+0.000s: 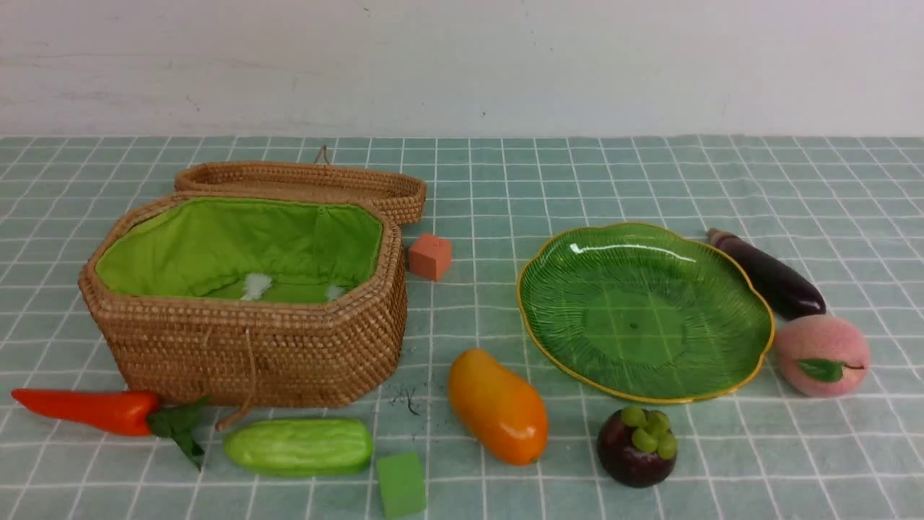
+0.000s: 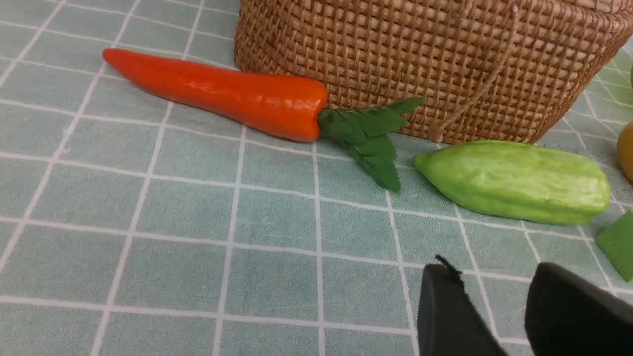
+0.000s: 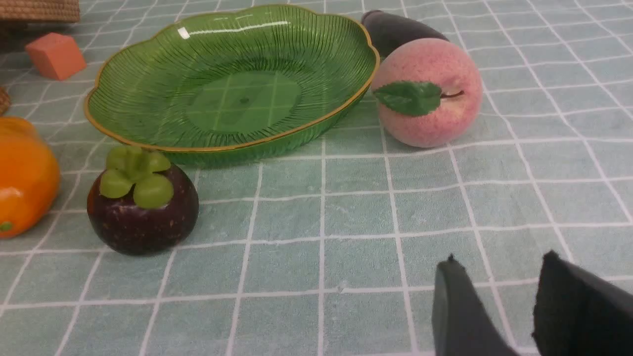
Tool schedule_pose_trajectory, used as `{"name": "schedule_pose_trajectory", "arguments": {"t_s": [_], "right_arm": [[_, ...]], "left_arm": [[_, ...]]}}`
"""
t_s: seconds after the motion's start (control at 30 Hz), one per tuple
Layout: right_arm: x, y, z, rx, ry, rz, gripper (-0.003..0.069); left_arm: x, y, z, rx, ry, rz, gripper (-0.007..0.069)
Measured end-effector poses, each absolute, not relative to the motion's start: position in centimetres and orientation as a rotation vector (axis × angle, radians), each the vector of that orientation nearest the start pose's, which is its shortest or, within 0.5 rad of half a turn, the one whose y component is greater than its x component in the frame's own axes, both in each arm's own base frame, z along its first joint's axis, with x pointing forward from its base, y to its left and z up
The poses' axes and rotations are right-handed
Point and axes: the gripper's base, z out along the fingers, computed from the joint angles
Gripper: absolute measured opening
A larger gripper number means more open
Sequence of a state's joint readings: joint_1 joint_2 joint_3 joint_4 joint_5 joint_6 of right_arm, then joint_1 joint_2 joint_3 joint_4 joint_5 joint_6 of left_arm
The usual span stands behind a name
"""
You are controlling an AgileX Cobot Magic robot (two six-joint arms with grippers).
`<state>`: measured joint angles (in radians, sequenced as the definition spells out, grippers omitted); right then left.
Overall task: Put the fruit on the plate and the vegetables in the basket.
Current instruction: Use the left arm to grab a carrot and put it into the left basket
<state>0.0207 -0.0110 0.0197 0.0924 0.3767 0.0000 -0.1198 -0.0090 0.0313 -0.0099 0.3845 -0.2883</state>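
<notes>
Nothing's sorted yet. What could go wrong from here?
1. The eggplant lies by the plate's far right edge, close against the peach. Reaching for it may send the peach rolling.
2. The pepper has its leafy stem against the basket wall, so a grip near that end could snag.
3. The green block sits beside the cucumber and might get grabbed instead.
</notes>
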Motion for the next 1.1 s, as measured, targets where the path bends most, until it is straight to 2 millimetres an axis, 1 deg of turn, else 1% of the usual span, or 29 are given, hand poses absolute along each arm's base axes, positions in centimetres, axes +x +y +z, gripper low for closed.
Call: {"name": "schedule_pose_trajectory", "arguments": {"t_s": [0.63,0.73,0.8,0.87,0.9,1.0,1.03,1.07,1.1], "right_arm": [[5.2,0.4,17.3,0.038,1.868,0.105,0.0241],[5.2,0.4,17.3,0.038,1.868,0.105,0.0241],[5.2,0.4,17.3,0.038,1.868,0.105,0.0241],[5.2,0.4,17.3,0.038,1.868,0.105,0.0241],[5.2,0.4,17.3,0.038,1.868,0.105,0.0241],[5.2,0.4,17.3,0.038,1.868,0.105,0.0241],[5.2,0.4,17.3,0.038,1.868,0.105,0.0241],[5.2,0.4,17.3,0.038,1.868,0.105,0.0241],[5.2,0.4,17.3,0.038,1.868,0.105,0.0241]], "left_arm": [[5.2,-0.7,16.9,-0.166,1.893,-0.288,0.0239],[5.3,-0.7,17.3,-0.172,1.841,-0.304,0.0239],[5.4,-0.8,17.7,-0.215,1.798,-0.357,0.0239],[5.5,-0.9,18.1,-0.32,1.748,-0.475,0.0239],[5.5,-0.9,18.1,-0.338,1.739,-0.495,0.0239],[5.6,-1.1,18.7,-0.559,1.643,-0.736,0.0239],[5.6,-1.1,18.8,-0.585,1.629,-0.765,0.0239],[5.6,-1.1,19.1,-0.656,1.584,-0.844,0.0239],[5.6,-1.0,19.4,-0.681,1.539,-0.878,0.0239]]}}
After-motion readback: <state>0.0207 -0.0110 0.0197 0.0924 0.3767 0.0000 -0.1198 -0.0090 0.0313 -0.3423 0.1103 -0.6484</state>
